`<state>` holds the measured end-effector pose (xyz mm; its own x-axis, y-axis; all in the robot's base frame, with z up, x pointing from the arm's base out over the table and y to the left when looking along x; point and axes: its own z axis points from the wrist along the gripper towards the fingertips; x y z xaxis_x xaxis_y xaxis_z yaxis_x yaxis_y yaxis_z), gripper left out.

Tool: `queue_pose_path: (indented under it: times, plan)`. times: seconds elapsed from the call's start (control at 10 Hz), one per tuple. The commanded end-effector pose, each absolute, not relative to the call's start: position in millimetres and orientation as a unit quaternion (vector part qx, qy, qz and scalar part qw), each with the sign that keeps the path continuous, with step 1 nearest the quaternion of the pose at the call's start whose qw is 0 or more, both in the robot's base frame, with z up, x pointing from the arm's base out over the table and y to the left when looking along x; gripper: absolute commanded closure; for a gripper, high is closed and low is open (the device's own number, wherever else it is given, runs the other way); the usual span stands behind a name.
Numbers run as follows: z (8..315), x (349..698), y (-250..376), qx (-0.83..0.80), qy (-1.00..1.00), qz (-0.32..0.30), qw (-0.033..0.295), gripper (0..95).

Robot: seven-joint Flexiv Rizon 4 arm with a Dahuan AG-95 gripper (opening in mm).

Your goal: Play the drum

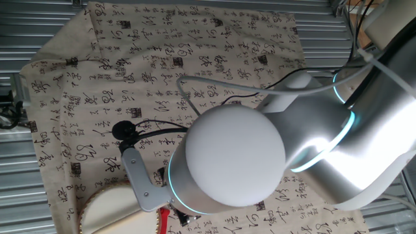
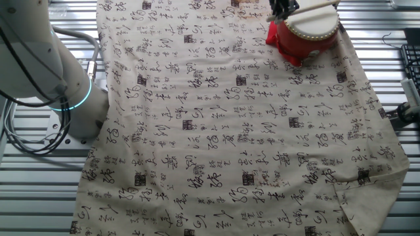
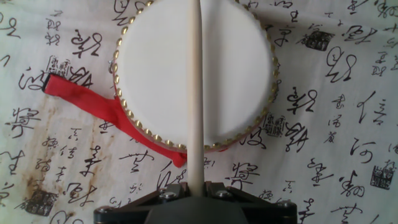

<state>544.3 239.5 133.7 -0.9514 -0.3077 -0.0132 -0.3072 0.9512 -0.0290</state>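
Note:
The drum [image 3: 161, 68] fills the upper middle of the hand view: a round cream-white head with a gold-studded rim, and a red ribbon [image 3: 87, 102] trailing to its left. My gripper [image 3: 195, 186] is shut on a pale wooden stick [image 3: 194, 93] that runs straight up across the drum head. In the other fixed view the drum [image 2: 314, 27] stands at the far edge of the cloth with the stick [image 2: 315, 5] and the dark gripper [image 2: 281, 8] above it. In one fixed view the drum head [image 1: 110, 209] peeks out at the bottom left, beside the arm.
A beige cloth printed with black calligraphy [image 2: 230, 131] covers the table. The robot's base [image 2: 72, 98] stands at its left edge. A black cable and round part are attached to the arm, above the cloth. The slatted metal tabletop [image 2: 394, 85] shows around the cloth.

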Motion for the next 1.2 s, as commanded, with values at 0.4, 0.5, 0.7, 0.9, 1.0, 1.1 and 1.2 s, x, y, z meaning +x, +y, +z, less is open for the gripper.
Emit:
queue_pose_path:
  times: [0.4,0.5,0.7,0.9,1.0,1.1,1.2]
  plan:
    - [127,551,241,-0.157,0.988,-0.014,0.007,95.0]
    - [126,551,241,-0.157,0.987,-0.015,0.008,95.0]
    - [123,551,240,-0.158,0.987,-0.017,0.008,95.0]
    - [120,552,240,-0.159,0.987,-0.017,0.008,95.0]
    - [119,552,240,-0.159,0.987,-0.018,0.008,95.0]
    - [118,552,240,-0.159,0.987,-0.018,0.008,95.0]
    - [118,552,240,-0.159,0.987,-0.018,0.008,95.0]
